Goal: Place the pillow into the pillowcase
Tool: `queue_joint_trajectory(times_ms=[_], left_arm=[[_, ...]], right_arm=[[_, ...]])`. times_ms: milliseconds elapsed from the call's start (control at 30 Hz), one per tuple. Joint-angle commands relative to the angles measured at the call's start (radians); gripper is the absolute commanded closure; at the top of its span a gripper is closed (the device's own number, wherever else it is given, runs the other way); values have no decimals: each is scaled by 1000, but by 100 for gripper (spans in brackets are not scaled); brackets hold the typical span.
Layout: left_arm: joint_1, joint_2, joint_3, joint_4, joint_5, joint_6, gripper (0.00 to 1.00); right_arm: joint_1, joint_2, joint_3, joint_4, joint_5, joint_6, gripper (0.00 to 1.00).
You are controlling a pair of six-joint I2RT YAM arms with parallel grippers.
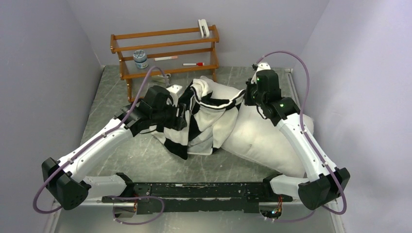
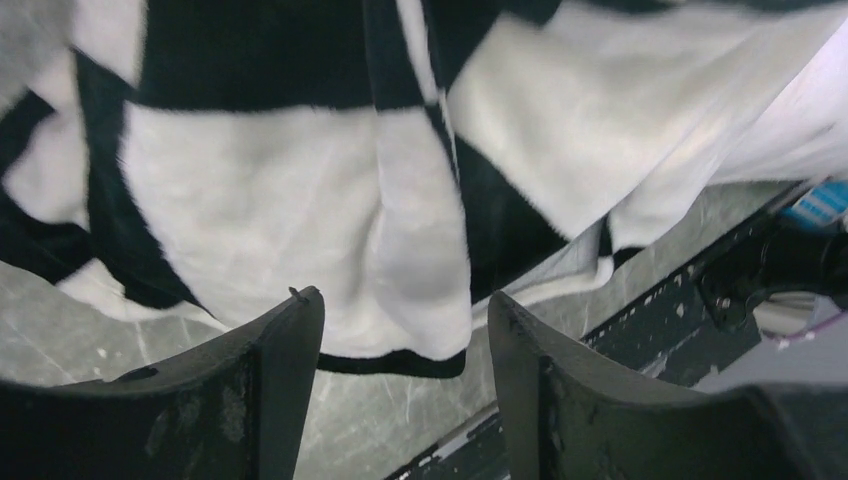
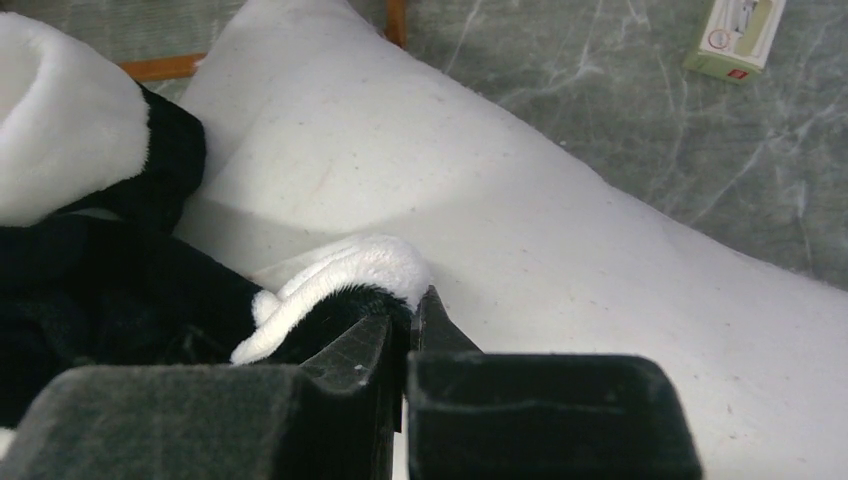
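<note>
Right pincer [image 3: 412, 318] clamped on pillowcase [image 3: 345, 262] hem against pillow [image 3: 560, 220] just ahead (anchoring the mouth, I'd guess); left pincer [image 2: 402, 305] wide, holding nothing.

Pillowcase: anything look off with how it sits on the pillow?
Yes. The pillowcase is bunched in a heap over just one end of the pillow, most of which lies bare. Only the right tool pinches its hem; the left tool stands open, cloth hanging loose in front.
</note>
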Motion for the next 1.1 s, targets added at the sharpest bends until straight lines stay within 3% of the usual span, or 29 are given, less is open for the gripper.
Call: queue_joint_trajectory(times_ms=[0,167,300,533,667,733,900,1000,1067], left_arm=[[-31,-3,-86,48,91,-55,38],[-97,19,-157,71,39,-138,45],[-164,33,-189,95,-15,-185,42],[-284,89,-185,12,-353,-243,36],[-307,105,-221,13,-436,-271,39],[-314,109,-241,23,-466,-279,48],[-333,79,-166,-53,-611,-270,90],[-333,30,-59,-145,-779,-251,95],[-332,-15,25,-194,-965,-214,95]], right_arm=[[-11,-6,-4,66,-58,20,100],[-13,-33,-32,103,-83,-4,100],[-15,-44,-50,127,-98,-12,100],[-15,-46,-60,138,-123,-43,100],[-14,-72,-81,165,-132,-53,100],[-14,-86,-90,176,-130,-59,100],[-14,-123,-103,204,-123,-86,100],[-14,-155,-110,289,-133,-92,100],[-14,-160,-61,345,-141,-95,100]])
